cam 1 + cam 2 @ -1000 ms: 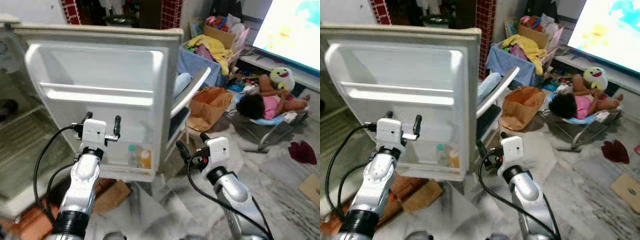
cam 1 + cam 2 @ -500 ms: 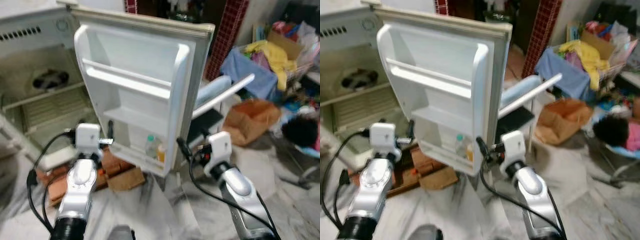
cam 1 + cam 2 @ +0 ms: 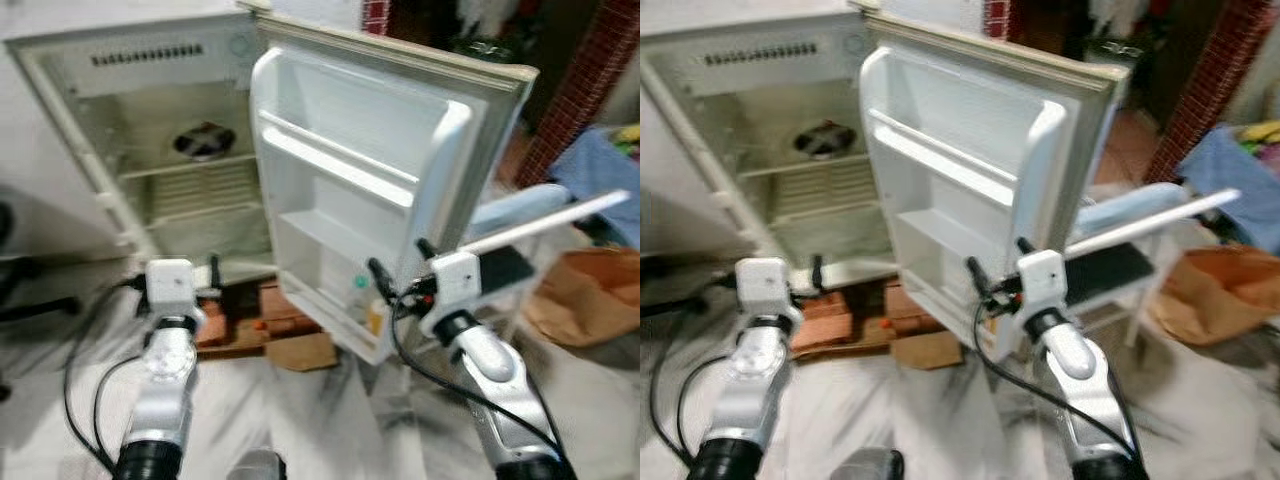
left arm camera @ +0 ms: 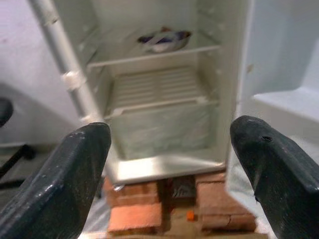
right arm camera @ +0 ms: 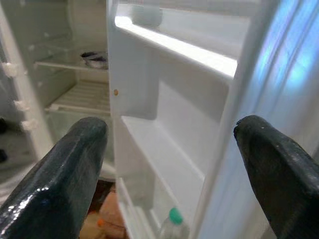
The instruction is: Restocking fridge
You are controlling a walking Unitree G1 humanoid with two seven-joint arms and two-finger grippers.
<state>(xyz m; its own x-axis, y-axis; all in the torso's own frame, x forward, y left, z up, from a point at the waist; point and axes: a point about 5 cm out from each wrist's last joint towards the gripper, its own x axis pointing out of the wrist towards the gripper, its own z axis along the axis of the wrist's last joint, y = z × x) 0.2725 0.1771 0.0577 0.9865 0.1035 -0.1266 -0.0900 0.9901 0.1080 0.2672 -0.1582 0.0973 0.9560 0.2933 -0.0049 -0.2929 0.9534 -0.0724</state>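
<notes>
- The small white fridge [image 3: 150,120] stands open at about 11 o'clock from the robot, and it sits up on red bricks [image 3: 235,325].
- Inside the fridge, a dark bowl [image 4: 163,38] rests on the top wire shelf.
- The fridge door [image 3: 370,180] is swung wide open at about 12 o'clock, with its shelves facing the robot.
- In the bottom door shelf stand a clear bottle with a green cap [image 3: 358,298] and an orange bottle [image 3: 376,317], side by side.
- The left gripper [image 4: 164,164] is held up low in front of the open fridge, with its two black fingers spread wide and nothing between them.
- The right gripper [image 5: 169,164] is held up close to the door shelves at about 1 o'clock, its fingers spread wide too and holding nothing.
- A brown paper bag [image 3: 585,295] sits on the floor at about 2 o'clock.
- A flat piece of cardboard [image 3: 300,352] lies on the floor just below the door.
</notes>
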